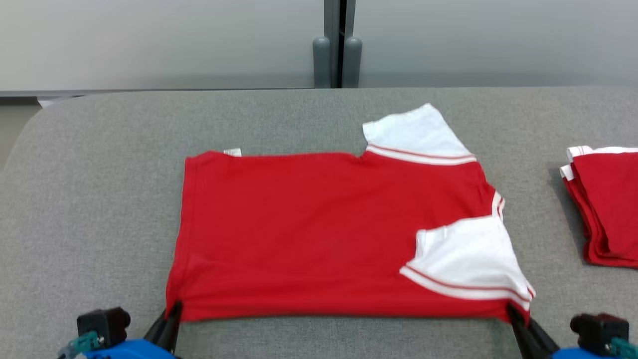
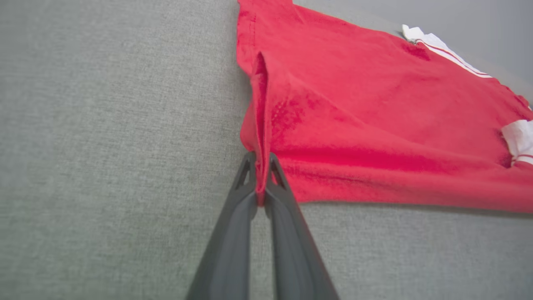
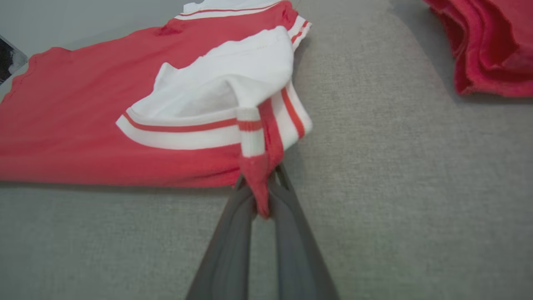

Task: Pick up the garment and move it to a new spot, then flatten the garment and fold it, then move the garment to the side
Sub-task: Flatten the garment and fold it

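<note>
Red cloth takes up the middle of my head view: the red garment with white sleeves [image 1: 309,229] lies spread flat on the grey woven tabletop [image 1: 99,199], hem to the left and shoulders to the right. The far white sleeve [image 1: 413,132] sticks out past the far edge, and the near white sleeve [image 1: 468,259] is folded in over the red body. A small white label [image 1: 233,152] peeks out at the far left corner. The left gripper [image 1: 174,310] sits at the near left corner and the right gripper [image 1: 511,309] at the near right corner. Well apart on the right lies a folded stack of red clothing [image 1: 605,204].

On the left wrist view, I see the two dark fingers pinched narrow on the hem corner, with a ridge of red cloth standing up between them. The rest of the cloth lies on the tabletop.

On the right wrist view, the fingers are closed on a bunched red tip of the corner, just below the striped cuff of the near sleeve. The folded stack sits at the upper right, clear of the garment.
</note>
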### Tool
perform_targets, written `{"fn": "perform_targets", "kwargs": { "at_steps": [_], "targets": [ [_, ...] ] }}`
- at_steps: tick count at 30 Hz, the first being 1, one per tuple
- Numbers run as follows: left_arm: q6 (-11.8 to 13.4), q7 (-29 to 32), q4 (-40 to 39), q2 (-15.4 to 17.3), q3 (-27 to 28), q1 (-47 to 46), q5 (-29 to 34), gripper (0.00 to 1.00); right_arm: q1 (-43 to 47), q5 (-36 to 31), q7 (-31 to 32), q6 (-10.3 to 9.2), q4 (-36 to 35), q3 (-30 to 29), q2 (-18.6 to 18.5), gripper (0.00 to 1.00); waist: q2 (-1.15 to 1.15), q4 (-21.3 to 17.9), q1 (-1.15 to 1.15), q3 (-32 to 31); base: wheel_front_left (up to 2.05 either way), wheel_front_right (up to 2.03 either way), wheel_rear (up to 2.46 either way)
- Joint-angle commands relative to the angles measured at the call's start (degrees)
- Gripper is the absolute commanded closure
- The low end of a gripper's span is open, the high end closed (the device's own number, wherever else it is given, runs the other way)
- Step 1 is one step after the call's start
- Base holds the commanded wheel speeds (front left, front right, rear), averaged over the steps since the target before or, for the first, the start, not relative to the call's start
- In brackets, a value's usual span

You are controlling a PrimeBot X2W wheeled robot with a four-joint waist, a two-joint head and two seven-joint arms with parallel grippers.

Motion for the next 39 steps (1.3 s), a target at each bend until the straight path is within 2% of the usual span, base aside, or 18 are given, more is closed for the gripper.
{"fn": "perform_targets", "kwargs": {
  "at_steps": [1, 5, 6, 7, 10, 14, 17, 21, 26, 39],
  "targets": [
    [0.78, 0.97, -0.94, 0.81, 0.33, 1.65, -0.18, 1.00, 2.46, -0.43, 0.86, -0.04, -1.45, -0.91, 0.33, 1.00, 0.00, -0.17, 0.00, -0.59, 0.00, 0.00, 0.00],
    [1.67, 3.56, -2.64, 1.33, -0.20, 5.03, -0.83, 1.00, 6.60, -0.36, 3.36, -0.04, -4.68, -1.51, 1.78, 1.00, 0.00, -0.35, 0.00, -0.99, 0.00, 0.00, 0.00],
    [1.79, 4.13, -2.17, 1.17, -0.64, 5.65, -0.90, 0.84, 6.75, -0.57, 3.32, -0.03, -4.79, -1.30, 1.98, 0.60, 0.00, -0.47, 0.00, -1.01, 0.00, 0.00, 0.00],
    [1.86, 3.88, -1.87, 1.14, -0.90, 5.78, -0.44, 0.00, 6.54, -0.58, 2.96, -0.03, -4.53, -1.04, 2.12, 0.00, 0.00, -0.64, 0.00, -1.02, 0.00, 0.00, 0.00],
    [2.60, 1.37, -0.54, 0.05, -1.28, 4.83, 0.92, 0.00, 4.37, -2.28, 0.47, -0.02, -3.40, -1.11, 1.25, 0.00, 0.00, -0.71, 0.00, -0.98, 0.00, 0.00, 0.00],
    [4.21, -6.18, -0.22, -1.62, -1.25, 2.64, 4.42, 0.00, 1.34, -4.84, -4.16, -0.02, -4.06, -1.15, 0.43, 0.00, 0.00, -0.69, 0.00, -0.68, 0.00, 0.00, 0.00],
    [5.40, -12.51, -0.99, -2.08, -0.96, 0.50, 7.76, 0.00, -1.14, -6.23, -6.43, -0.02, -7.48, -1.51, 0.17, 0.00, 0.00, -0.73, 0.00, -0.61, 0.00, 0.00, 0.00],
    [6.12, -16.85, -2.47, -1.68, -0.87, -2.99, 10.49, 0.00, -3.69, -7.91, -6.09, -0.02, -13.43, -2.22, 0.72, 0.00, 0.00, -0.87, 0.00, -0.70, 0.00, 0.00, 0.00],
    [7.54, -17.25, -4.93, -0.89, -0.87, -5.92, 12.72, 0.00, -5.15, -8.69, -3.88, -0.02, -17.71, -2.24, 1.12, 0.00, 0.00, -1.20, 0.00, -1.14, 0.00, 0.00, 0.00],
    [9.45, -14.05, -8.18, 0.89, -0.82, -6.08, 13.87, 0.00, -5.51, -7.84, -3.05, -0.02, -17.62, -3.00, 1.72, 0.00, 0.00, -1.13, 0.00, 0.09, 0.00, 0.00, 0.00]
  ]
}}
